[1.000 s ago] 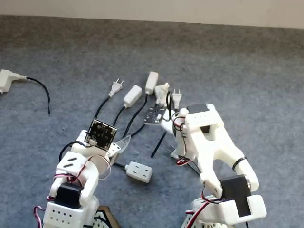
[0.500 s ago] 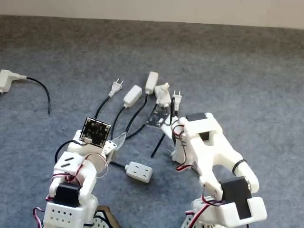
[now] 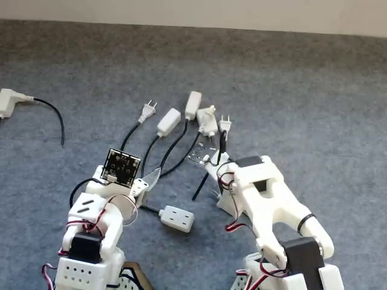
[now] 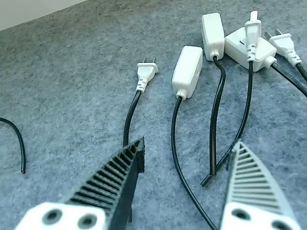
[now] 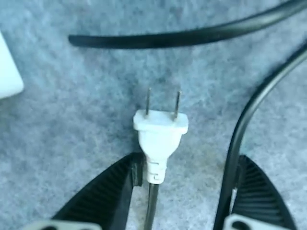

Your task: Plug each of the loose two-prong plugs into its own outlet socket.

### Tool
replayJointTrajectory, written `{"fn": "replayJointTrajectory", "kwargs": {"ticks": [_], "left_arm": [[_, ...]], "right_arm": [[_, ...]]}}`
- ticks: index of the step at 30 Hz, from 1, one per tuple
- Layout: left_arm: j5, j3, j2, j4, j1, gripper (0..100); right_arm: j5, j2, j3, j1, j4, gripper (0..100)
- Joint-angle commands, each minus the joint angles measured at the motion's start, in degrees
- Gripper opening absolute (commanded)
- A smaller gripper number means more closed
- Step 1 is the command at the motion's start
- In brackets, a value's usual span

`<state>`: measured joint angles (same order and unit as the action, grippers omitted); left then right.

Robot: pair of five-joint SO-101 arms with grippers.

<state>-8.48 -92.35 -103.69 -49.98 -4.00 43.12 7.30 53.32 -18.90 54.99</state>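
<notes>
In the right wrist view a white two-prong plug (image 5: pixel 160 128) lies flat on the grey carpet, prongs pointing away. My right gripper (image 5: pixel 189 165) is open, with one finger on each side of the plug's neck and black cord. My left gripper (image 4: pixel 188 145) is also open and holds nothing. Beyond it lie another loose plug (image 4: pixel 146 73), two white outlet sockets (image 4: pixel 187 72) (image 4: pixel 213 29), a third socket (image 4: pixel 249 48) with a plug lying on it, and one more plug (image 4: pixel 285 43). In the high view the same row lies past both arms, from the plug (image 3: pixel 147 110) to the plug (image 3: pixel 225 125).
A separate white outlet block (image 3: pixel 177 218) lies between the two arm bases. Black cords (image 3: pixel 172 151) cross the carpet between the arms. A white adapter (image 3: pixel 7 101) with a loose cord sits far left. The right arm (image 3: pixel 266 193) covers the carpet at the near right.
The right arm has drawn back toward its base and lowered. The left arm shifted slightly to the left a second ago, then stayed still.
</notes>
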Motion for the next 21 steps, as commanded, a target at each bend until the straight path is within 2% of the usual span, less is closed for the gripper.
{"fn": "replayJointTrajectory", "kwargs": {"ticks": [1,5,8,11,18,21], "left_arm": [[0.4,-0.1,-0.6,2.1,0.2,28],[0.4,-0.2,-0.6,2.4,0.2,28],[0.4,-0.2,-0.6,2.4,0.2,28],[0.4,-0.2,-0.6,2.4,0.2,28],[0.4,-0.2,-0.6,2.4,0.2,28],[0.4,-0.2,-0.6,2.4,0.2,28]], "right_arm": [[-0.4,-0.6,1.7,-0.1,-1.4,25.6],[-0.4,-0.6,1.6,-0.1,-1.4,12.9],[-0.4,-0.6,1.9,-0.1,-1.4,7.4],[-5.2,-0.9,1.5,-0.7,-1.6,0.7],[-7.5,-0.6,1.5,-4.5,-0.7,0.6],[-7.6,-0.3,-1.2,-4.7,4.3,0.6]]}}
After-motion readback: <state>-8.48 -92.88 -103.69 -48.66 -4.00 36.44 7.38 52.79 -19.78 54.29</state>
